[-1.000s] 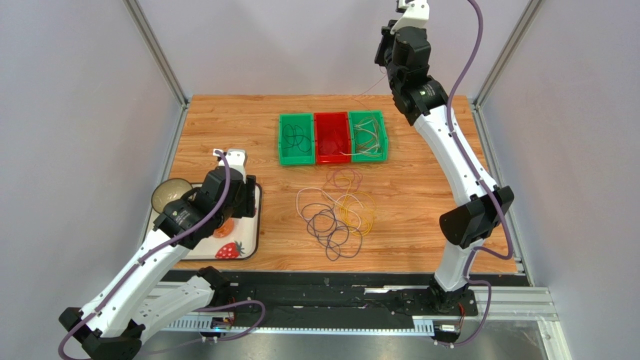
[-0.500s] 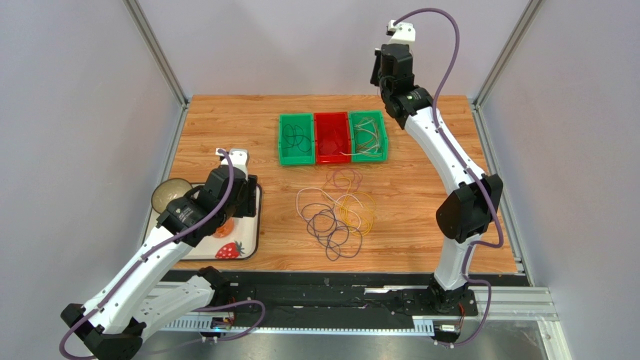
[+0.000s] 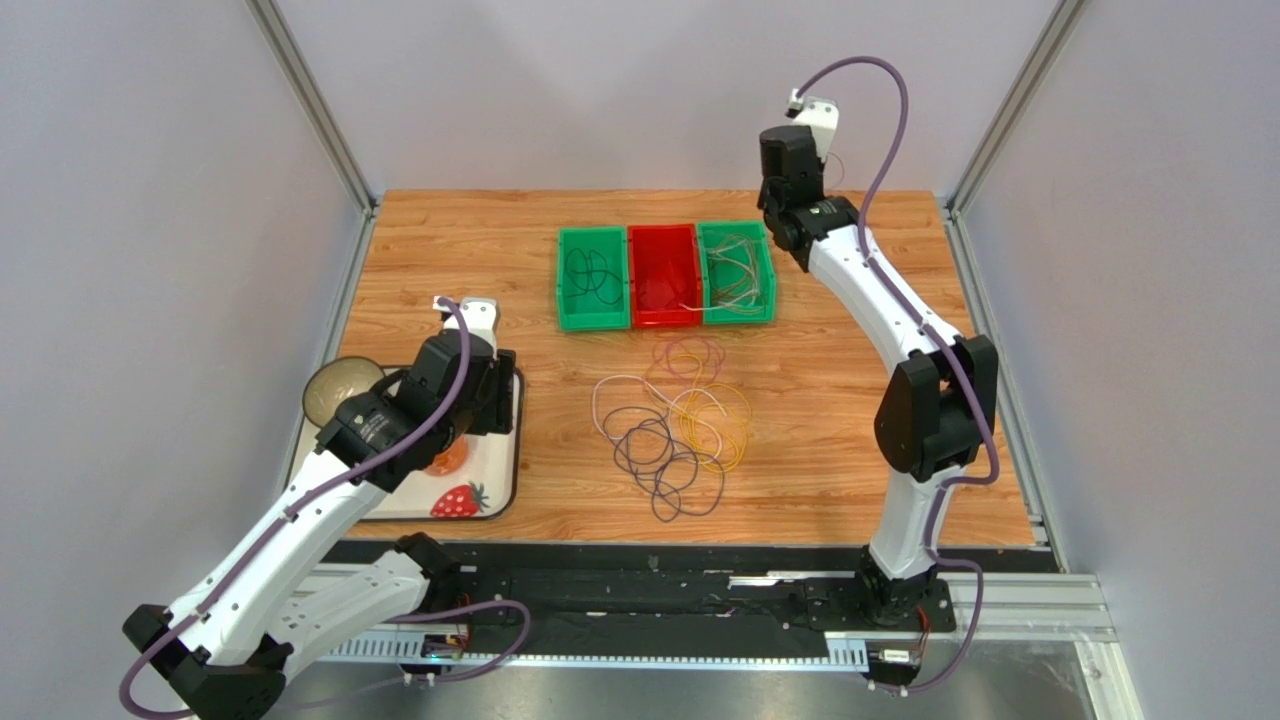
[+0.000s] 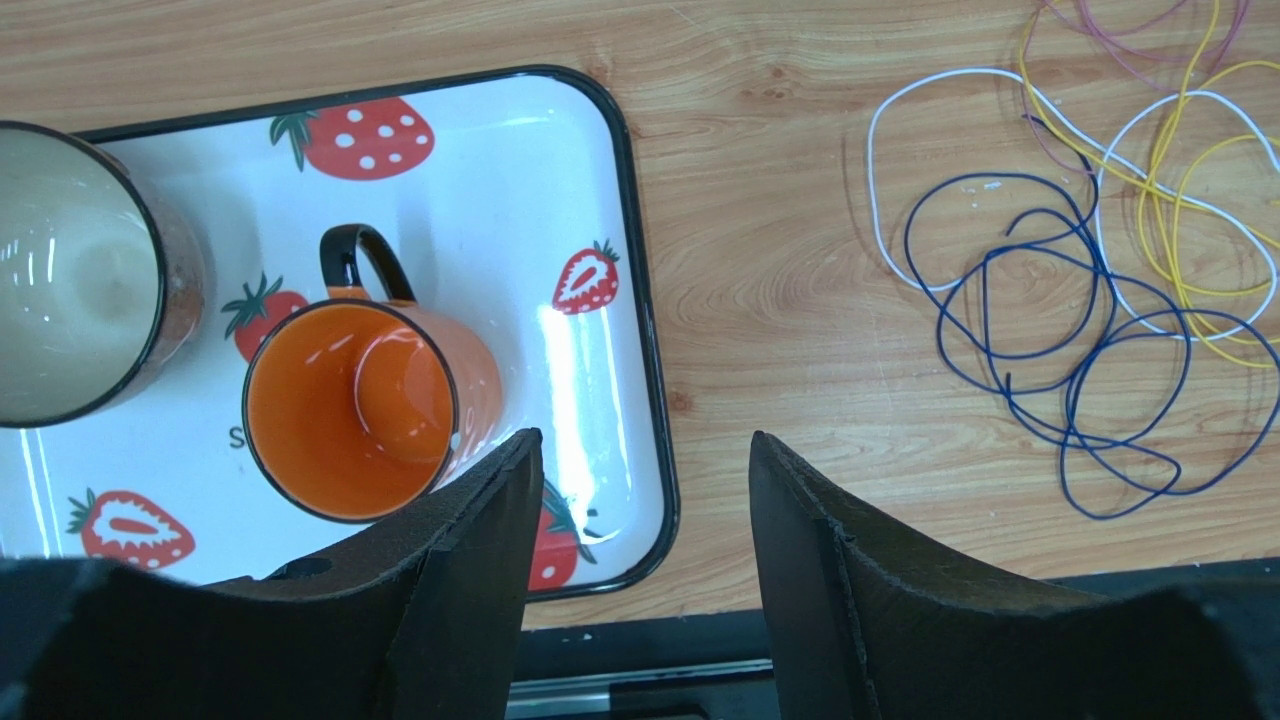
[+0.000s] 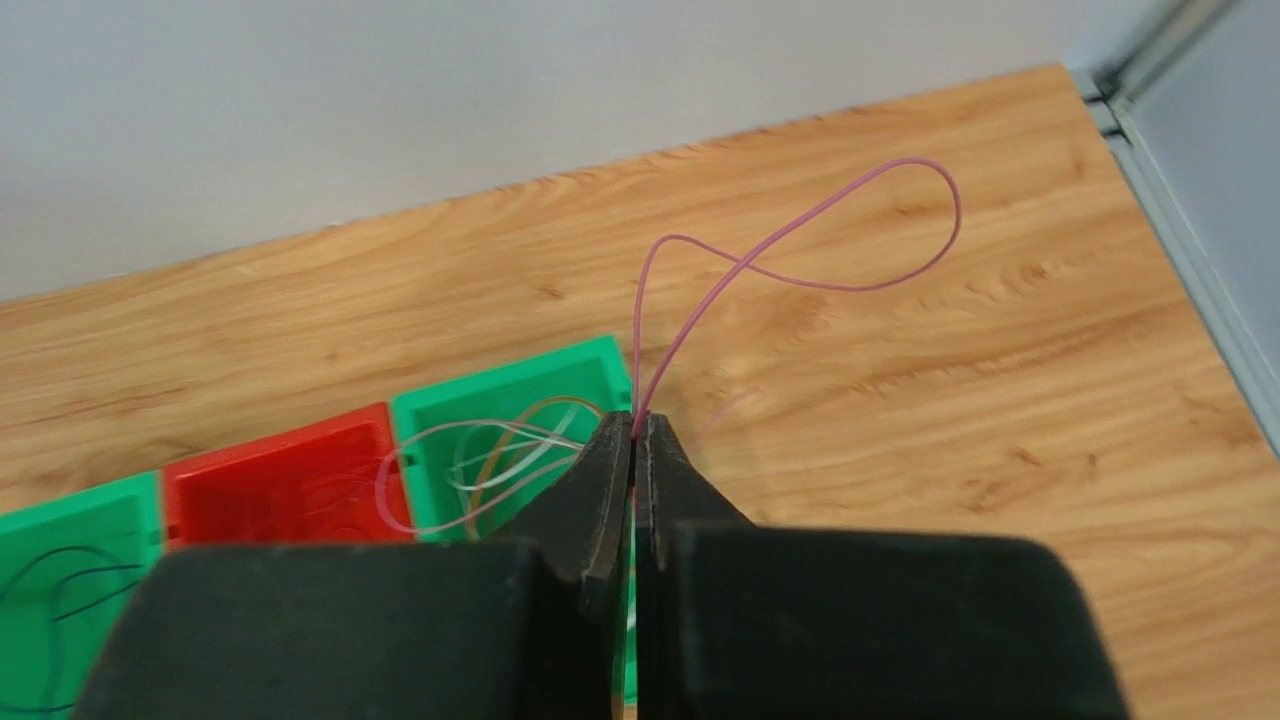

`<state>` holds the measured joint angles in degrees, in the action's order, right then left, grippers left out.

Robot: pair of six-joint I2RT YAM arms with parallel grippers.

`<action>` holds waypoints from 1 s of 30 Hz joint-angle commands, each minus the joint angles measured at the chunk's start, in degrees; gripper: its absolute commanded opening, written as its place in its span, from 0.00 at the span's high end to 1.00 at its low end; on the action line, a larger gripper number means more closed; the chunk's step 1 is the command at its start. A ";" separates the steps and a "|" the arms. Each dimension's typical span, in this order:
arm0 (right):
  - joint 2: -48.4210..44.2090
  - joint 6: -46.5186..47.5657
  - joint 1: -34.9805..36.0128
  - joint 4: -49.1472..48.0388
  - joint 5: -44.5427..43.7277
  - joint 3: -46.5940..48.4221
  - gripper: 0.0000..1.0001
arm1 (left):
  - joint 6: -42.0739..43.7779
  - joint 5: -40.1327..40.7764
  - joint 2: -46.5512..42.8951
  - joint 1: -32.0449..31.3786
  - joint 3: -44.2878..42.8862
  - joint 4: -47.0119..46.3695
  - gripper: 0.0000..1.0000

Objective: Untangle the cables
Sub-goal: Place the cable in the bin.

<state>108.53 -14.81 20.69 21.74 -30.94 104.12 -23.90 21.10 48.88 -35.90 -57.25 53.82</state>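
A tangle of thin cables [image 3: 676,428] in dark blue, white, yellow and purple lies on the wooden table in front of the bins; the left wrist view shows it at the right [image 4: 1082,330]. My right gripper [image 5: 636,428] is shut on one thin purple cable [image 5: 796,240], which loops up past the fingertips. It hangs over the back right of the table, by the right green bin [image 5: 511,398]. My left gripper [image 4: 643,438] is open and empty above the tray's right side, well left of the tangle.
Three bins stand in a row at the back: a green one [image 3: 594,278] with dark cables, a red one [image 3: 664,275], and a green one [image 3: 736,270] with pale cables. A strawberry tray [image 4: 601,225] holds an orange mug [image 4: 353,405] and a bowl [image 4: 68,293].
The right arm has come down from high above the table's back edge toward the right green bin, still pinching the purple cable. The left arm has hardly moved.
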 commanded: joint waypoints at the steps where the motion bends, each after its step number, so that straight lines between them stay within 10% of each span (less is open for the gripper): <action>1: -3.59 -1.89 -2.58 0.15 -5.27 -3.56 1.00 | 0.43 0.34 0.07 -0.05 -0.84 -0.47 0.39; 13: -5.87 0.04 -3.02 -1.17 -5.36 -6.82 1.00 | 0.43 0.34 0.25 -0.05 -0.84 -0.47 0.39; 30: -1.13 -3.56 -1.44 -2.75 24.25 -4.10 1.00 | 0.52 0.17 0.69 0.04 -0.93 -0.39 0.40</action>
<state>105.91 -16.62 19.09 20.56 -12.97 96.99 -23.90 21.10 49.67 -35.90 -57.25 53.84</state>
